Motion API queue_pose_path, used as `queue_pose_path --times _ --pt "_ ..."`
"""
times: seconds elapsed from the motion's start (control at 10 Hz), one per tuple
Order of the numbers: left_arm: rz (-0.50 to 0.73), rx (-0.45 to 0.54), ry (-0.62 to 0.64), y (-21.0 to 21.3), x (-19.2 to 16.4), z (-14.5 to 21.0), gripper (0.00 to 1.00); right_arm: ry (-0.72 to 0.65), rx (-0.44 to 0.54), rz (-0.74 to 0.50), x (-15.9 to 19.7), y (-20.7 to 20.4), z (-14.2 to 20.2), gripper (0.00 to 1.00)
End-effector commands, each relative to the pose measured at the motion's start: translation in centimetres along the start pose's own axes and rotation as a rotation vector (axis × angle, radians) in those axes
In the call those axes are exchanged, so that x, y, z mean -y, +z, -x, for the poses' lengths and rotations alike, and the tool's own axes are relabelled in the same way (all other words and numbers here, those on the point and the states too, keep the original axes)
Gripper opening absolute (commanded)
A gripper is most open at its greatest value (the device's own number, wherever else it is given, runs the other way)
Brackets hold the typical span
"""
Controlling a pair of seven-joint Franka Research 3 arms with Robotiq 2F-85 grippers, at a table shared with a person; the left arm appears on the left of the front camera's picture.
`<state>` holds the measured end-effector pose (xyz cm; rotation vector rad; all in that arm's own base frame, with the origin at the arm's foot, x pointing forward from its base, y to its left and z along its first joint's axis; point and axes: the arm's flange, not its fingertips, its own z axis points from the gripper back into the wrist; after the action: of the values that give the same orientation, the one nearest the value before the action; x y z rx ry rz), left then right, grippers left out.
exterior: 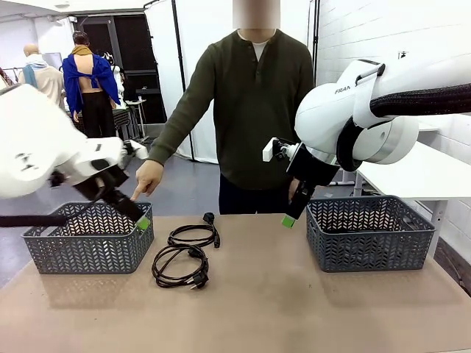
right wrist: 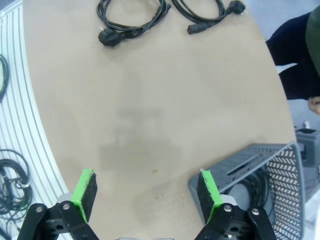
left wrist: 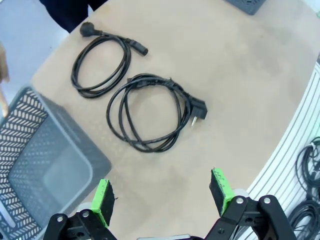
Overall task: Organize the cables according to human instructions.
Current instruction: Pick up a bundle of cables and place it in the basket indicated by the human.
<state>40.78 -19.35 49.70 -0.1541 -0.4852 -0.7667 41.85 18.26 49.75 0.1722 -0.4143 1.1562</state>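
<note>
Left gripper [left wrist: 161,192]: jaws spread wide, green pads well apart, nothing between them; it hangs above the table [left wrist: 240,75].
Right gripper [right wrist: 146,192]: jaws equally wide, also empty, held above bare tabletop.
First cable coil [left wrist: 150,112]: lies flat on the table straight ahead of the left gripper's fingers, apart from them; a loose black loop with a large angled plug on one end.
Second cable coil [left wrist: 100,65]: beyond the first as seen from the left gripper, just beside it; whether the two touch cannot be told. Both coils lie well ahead of the right gripper, at the far end of its wrist view.
Left basket [left wrist: 45,165]: grey lattice basket, just to one side of the left gripper's pad; its floor looks bare.
Right basket [right wrist: 280,155]: grey, just beside one pad of the right gripper.
Basket cable [right wrist: 252,187]: a dark cord coiled inside the right basket.
Person's hand [exterior: 147,179]: index finger points down at the left basket's far rim, close to the left gripper's tip.
</note>
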Motion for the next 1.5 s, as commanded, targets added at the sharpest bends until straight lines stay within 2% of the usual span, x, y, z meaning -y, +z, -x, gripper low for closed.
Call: queue_pose_path --times 0.0,0.4,0.5,0.6,1.2,1.4 --pt "-0.008 -0.100 0.071 -1.0 -0.7 -3.4 1.00 -0.003 -0.001 0.005 0.0 0.0 0.1 1.00" --pt "-0.029 -0.235 0.195 -5.2 -0.2 -6.7 1.00 -0.003 -0.001 0.005 0.0 0.0 0.1 1.00" --pt "0.001 -0.251 0.181 -5.4 -0.1 -6.7 1.00 -0.003 -0.001 0.005 0.0 0.0 0.1 1.00" --pt "-0.004 -0.196 0.167 -5.3 -0.4 -5.5 1.00 -0.003 -0.001 0.005 0.0 0.0 0.1 1.00" --pt "-0.006 -0.212 0.176 -5.4 -0.3 -6.0 1.00 -0.003 -0.001 0.005 0.0 0.0 0.1 1.00" --pt "-0.055 -0.278 0.300 -6.4 1.2 -6.9 1.00 -0.003 -0.001 0.005 0.0 0.0 0.1 1.00"
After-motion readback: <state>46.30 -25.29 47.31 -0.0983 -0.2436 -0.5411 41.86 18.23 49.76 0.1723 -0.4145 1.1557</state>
